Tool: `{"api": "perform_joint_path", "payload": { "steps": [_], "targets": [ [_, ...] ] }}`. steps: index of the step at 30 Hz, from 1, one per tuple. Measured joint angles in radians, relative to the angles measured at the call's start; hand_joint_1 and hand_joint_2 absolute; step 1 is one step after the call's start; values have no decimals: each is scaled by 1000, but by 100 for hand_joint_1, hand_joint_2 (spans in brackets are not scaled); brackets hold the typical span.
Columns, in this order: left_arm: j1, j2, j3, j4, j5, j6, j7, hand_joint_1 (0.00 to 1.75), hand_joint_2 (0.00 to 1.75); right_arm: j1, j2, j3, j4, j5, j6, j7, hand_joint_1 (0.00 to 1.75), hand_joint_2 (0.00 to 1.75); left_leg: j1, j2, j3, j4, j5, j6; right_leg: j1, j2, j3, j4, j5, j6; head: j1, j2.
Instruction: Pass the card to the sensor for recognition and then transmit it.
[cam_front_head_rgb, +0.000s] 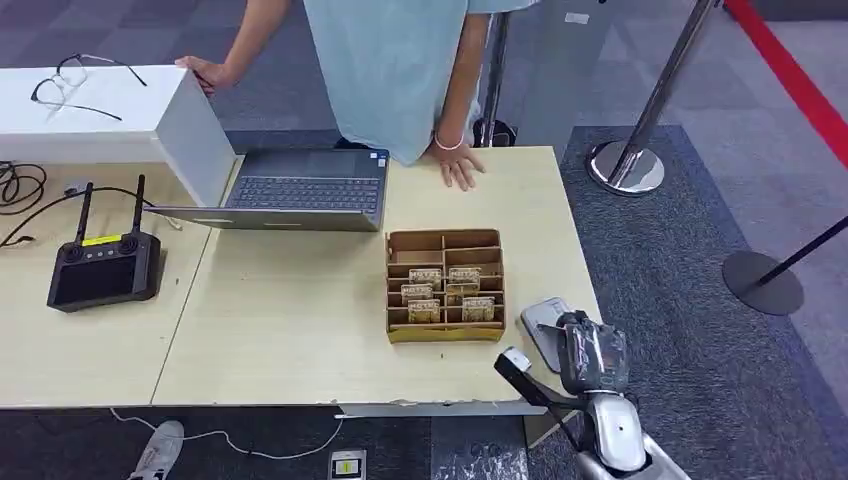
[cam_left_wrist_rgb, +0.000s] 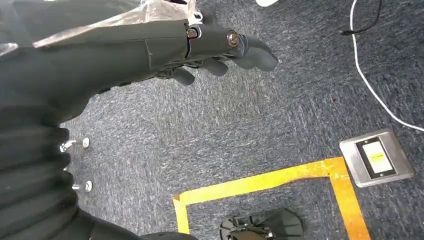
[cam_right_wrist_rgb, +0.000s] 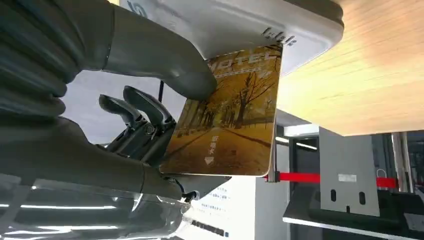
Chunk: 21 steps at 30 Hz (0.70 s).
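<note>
My right hand (cam_front_head_rgb: 592, 358) is at the table's near right corner, right beside the grey-white sensor (cam_front_head_rgb: 541, 319). In the right wrist view, its thumb (cam_right_wrist_rgb: 165, 65) and dark fingers (cam_right_wrist_rgb: 141, 119) pinch a golden hotel card (cam_right_wrist_rgb: 230, 120) printed with trees. The card's top edge lies against the face of the sensor (cam_right_wrist_rgb: 235, 22). A cardboard card box (cam_front_head_rgb: 445, 287) with several more cards stands just left of the sensor. My left hand (cam_left_wrist_rgb: 220, 47) hangs over the carpet with its fingers loosely apart and holds nothing.
A person stands at the table's far side with one hand (cam_front_head_rgb: 460, 168) resting on the wood. An open laptop (cam_front_head_rgb: 300, 190), a black remote controller (cam_front_head_rgb: 105, 268) and a white box with glasses (cam_front_head_rgb: 75, 85) sit to the left. Stanchion bases (cam_front_head_rgb: 625, 168) stand on the right.
</note>
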Motion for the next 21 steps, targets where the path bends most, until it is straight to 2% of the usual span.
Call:
{"api": "perform_joint_path", "payload": {
  "steps": [21],
  "targets": [
    [0, -2, 0, 0, 0, 4, 0, 0, 175, -21, 30, 0, 72, -59, -27, -23, 175, 175, 0, 1, 6, 0, 0, 0, 0, 0, 6, -1, 0, 0, 0, 0]
  ]
}}
